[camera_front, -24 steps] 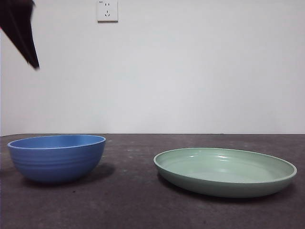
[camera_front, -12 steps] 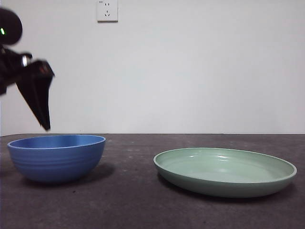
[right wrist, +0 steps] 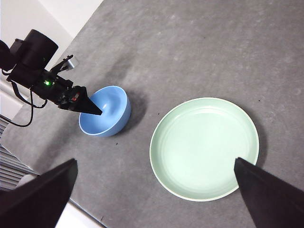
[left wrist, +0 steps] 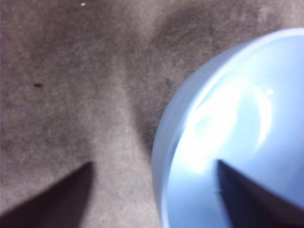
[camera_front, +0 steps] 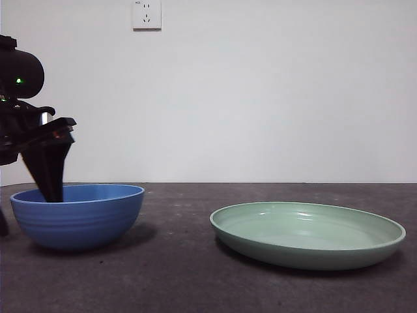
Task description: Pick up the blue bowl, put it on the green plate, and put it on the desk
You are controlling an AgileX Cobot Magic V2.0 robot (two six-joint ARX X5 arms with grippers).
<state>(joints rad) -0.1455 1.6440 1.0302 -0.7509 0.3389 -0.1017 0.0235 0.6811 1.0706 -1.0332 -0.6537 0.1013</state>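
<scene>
The blue bowl (camera_front: 85,218) stands upright on the desk (camera_front: 182,274) at the left. My left gripper (camera_front: 27,210) is down at the bowl's left rim and open. In the left wrist view the left gripper (left wrist: 154,163) straddles the blue bowl's (left wrist: 237,118) rim, one jaw inside it and the other outside over the desk (left wrist: 71,95). The green plate (camera_front: 306,251) lies empty to the right, apart from the bowl. My right gripper (right wrist: 156,161) hangs open high above the table, off to the side of the green plate (right wrist: 204,149) and the blue bowl (right wrist: 107,118).
A white wall socket (camera_front: 146,14) sits high on the back wall. In the right wrist view the desk's edge (right wrist: 66,202) runs close beside the bowl, and the left arm's cable (right wrist: 21,116) hangs past it.
My left gripper has come down from the upper left to the bowl's rim, and one jaw now dips inside the bowl. Bowl and plate have not moved.
</scene>
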